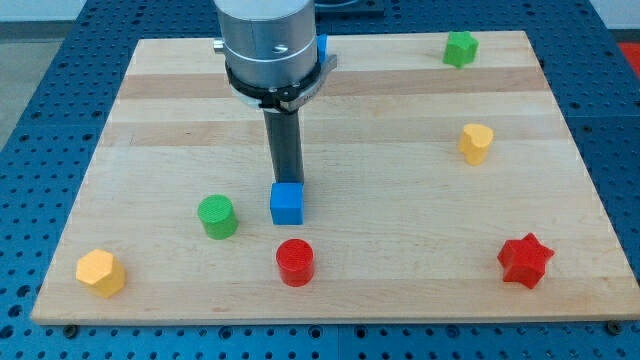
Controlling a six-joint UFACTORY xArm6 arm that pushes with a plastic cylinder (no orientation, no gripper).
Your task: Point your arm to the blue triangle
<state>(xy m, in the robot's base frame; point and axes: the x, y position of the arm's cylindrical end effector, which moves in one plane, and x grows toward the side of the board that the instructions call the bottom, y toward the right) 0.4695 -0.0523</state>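
Note:
A sliver of a blue block [322, 46] shows at the view's top, beside the arm's grey body; most of it is hidden, so I cannot make out its shape. My dark rod comes down from the arm, and my tip [288, 184] stands right behind the blue cube [287, 203], on its upper side in the view. The tip seems to touch the cube, or to stand very close to it. The tip is far below the blue sliver.
A green cylinder [216, 216] is left of the cube and a red cylinder [295, 262] is below it. A yellow hexagon [100, 272] sits at the bottom left. On the right are a green star [460, 48], a yellow heart [476, 142] and a red star [525, 260].

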